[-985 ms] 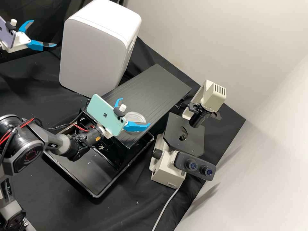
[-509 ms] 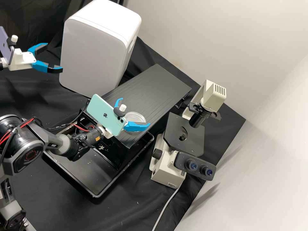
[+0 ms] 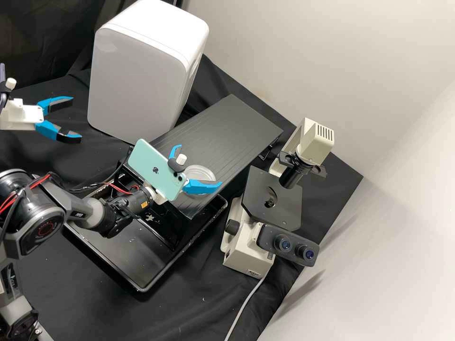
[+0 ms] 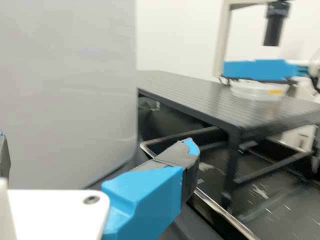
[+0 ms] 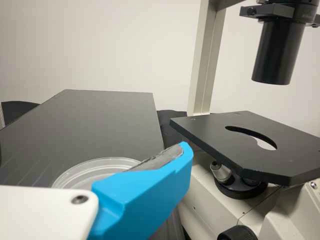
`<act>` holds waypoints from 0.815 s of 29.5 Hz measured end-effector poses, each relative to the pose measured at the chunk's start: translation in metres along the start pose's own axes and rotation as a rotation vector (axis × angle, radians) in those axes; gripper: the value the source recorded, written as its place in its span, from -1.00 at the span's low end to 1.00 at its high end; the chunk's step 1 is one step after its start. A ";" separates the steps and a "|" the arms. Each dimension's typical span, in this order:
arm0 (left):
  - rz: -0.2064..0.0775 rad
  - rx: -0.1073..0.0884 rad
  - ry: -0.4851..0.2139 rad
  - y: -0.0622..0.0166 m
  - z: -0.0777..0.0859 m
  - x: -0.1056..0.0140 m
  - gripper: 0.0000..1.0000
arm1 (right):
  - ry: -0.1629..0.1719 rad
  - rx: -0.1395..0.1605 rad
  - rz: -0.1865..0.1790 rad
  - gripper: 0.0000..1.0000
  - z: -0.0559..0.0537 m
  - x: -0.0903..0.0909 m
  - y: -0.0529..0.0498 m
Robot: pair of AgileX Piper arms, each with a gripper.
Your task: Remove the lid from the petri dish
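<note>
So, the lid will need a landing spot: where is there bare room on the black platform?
The platform is bare beyond the petri dish, between white box and microscope. Its near end is crowded: the right gripper sits at the dish.

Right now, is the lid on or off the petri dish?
Still on, it seems: the petri dish rests as one closed stack on the black platform, with the right gripper around it; no lid lies apart.
</note>
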 end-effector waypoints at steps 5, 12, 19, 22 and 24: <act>-0.031 0.001 -0.044 -0.0071 0.011 -0.002 1.00 | 0.000 0.000 0.000 1.00 0.000 0.000 0.000; -0.082 0.038 -0.090 -0.0197 0.021 0.000 1.00 | 0.000 0.000 0.000 1.00 0.000 0.000 0.000; -0.094 0.058 -0.113 -0.0217 0.023 0.000 1.00 | 0.000 0.000 0.000 1.00 0.000 0.000 0.000; -0.095 0.057 -0.113 -0.0223 0.023 0.000 1.00 | 0.000 0.000 0.000 1.00 0.000 0.000 0.000; -0.097 0.057 -0.112 -0.0227 0.023 0.000 1.00 | 0.000 0.000 0.000 1.00 0.000 0.000 0.000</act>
